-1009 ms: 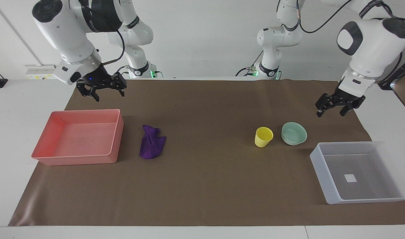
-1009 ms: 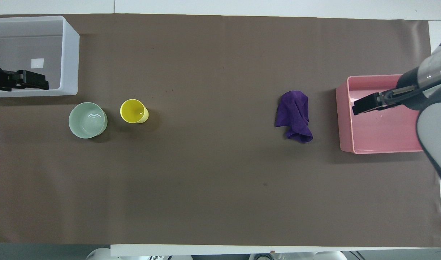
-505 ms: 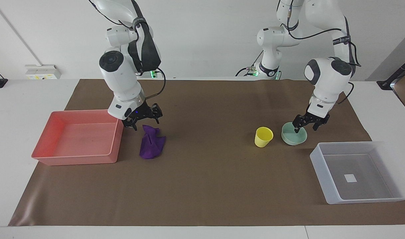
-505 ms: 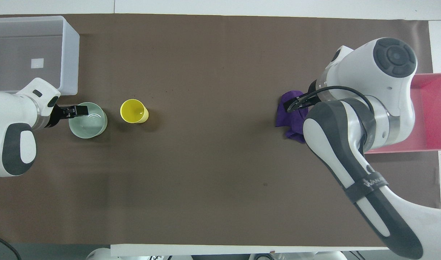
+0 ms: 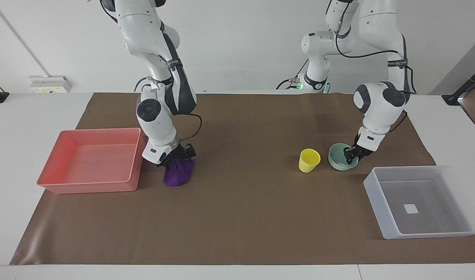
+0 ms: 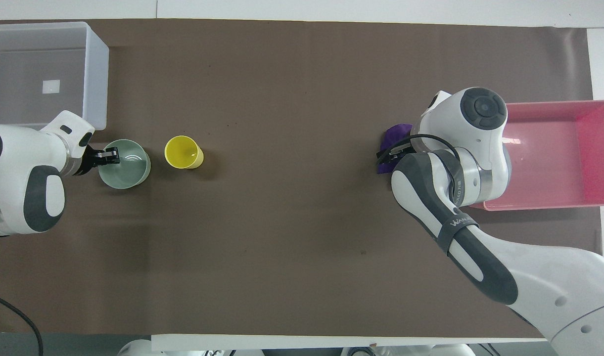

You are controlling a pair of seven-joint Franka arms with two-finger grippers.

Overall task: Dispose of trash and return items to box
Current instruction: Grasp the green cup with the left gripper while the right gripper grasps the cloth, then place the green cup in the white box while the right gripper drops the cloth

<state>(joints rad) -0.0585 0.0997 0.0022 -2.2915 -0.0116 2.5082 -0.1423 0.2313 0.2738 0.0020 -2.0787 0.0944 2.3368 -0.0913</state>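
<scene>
The purple trash cloth (image 5: 179, 175) lies on the brown mat beside the pink tray. My right gripper (image 5: 176, 158) is open and pressed down onto the cloth's top. In the overhead view the right arm hides most of the cloth (image 6: 395, 133). The mint-green bowl (image 5: 338, 163) stands beside the yellow cup (image 5: 309, 160), toward the left arm's end. My left gripper (image 5: 352, 155) is low at the bowl's rim on the side away from the cup, and it also shows in the overhead view (image 6: 106, 155). The bowl (image 6: 128, 170) and cup (image 6: 183, 152) are upright. The translucent box (image 5: 371, 182) holds only its white square.
The pink tray (image 5: 89, 186) stands at the right arm's end of the mat, right next to the cloth. The box (image 6: 96, 74) lies farther from the robots than the bowl, at the left arm's end. The brown mat (image 5: 241, 202) covers the table's middle.
Both arms swung in from raised positions and came down. The right gripper dropped onto the cloth. The left gripper dropped to the bowl's rim, and the bowl shifted slightly toward the cup.
</scene>
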